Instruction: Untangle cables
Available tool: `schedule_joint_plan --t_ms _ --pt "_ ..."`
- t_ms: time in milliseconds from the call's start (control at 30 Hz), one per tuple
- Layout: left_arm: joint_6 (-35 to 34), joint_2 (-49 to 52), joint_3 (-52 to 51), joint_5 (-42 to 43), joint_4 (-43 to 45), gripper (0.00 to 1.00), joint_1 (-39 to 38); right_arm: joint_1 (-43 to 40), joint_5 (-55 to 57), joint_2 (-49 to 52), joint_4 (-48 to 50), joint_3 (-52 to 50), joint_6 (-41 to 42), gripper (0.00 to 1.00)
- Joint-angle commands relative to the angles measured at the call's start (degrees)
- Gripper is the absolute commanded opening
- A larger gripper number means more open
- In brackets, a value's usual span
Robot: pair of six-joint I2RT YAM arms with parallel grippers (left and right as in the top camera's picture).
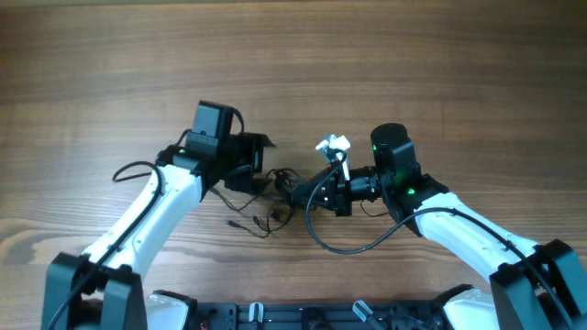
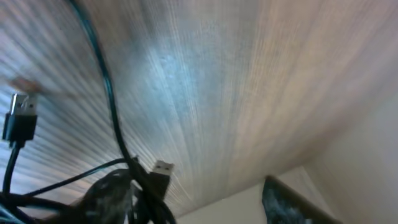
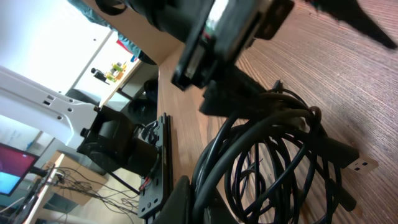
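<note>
A tangle of black cables (image 1: 282,188) is held up above the wooden table between my two grippers. My left gripper (image 1: 260,165) sits at its left side. In the left wrist view its fingers (image 2: 196,208) stand wide apart, with cable strands (image 2: 118,190) and a USB plug (image 2: 163,168) against the left finger. My right gripper (image 1: 318,191) is at the tangle's right side. In the right wrist view it (image 3: 230,208) is shut on a bundle of the coils (image 3: 280,155), which end in a USB plug (image 3: 362,165).
A white piece (image 1: 334,145) sits just above the right gripper. One cable loops out toward the front (image 1: 348,247). Another plug (image 2: 22,121) hangs at the left of the left wrist view. A thin loose end lies at the front left (image 1: 243,223).
</note>
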Motion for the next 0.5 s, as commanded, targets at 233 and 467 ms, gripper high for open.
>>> schedule_joint_plan --t_ms 233,467 --pt "-11.89 3.41 0.57 0.2 17.9 0.04 11.87 -0.11 -1.07 0.63 -3.45 0.33 1.57 0.04" --pt "-3.23 3.43 0.57 0.07 9.22 0.07 32.59 -0.11 0.31 0.63 -6.88 0.26 0.07 0.04"
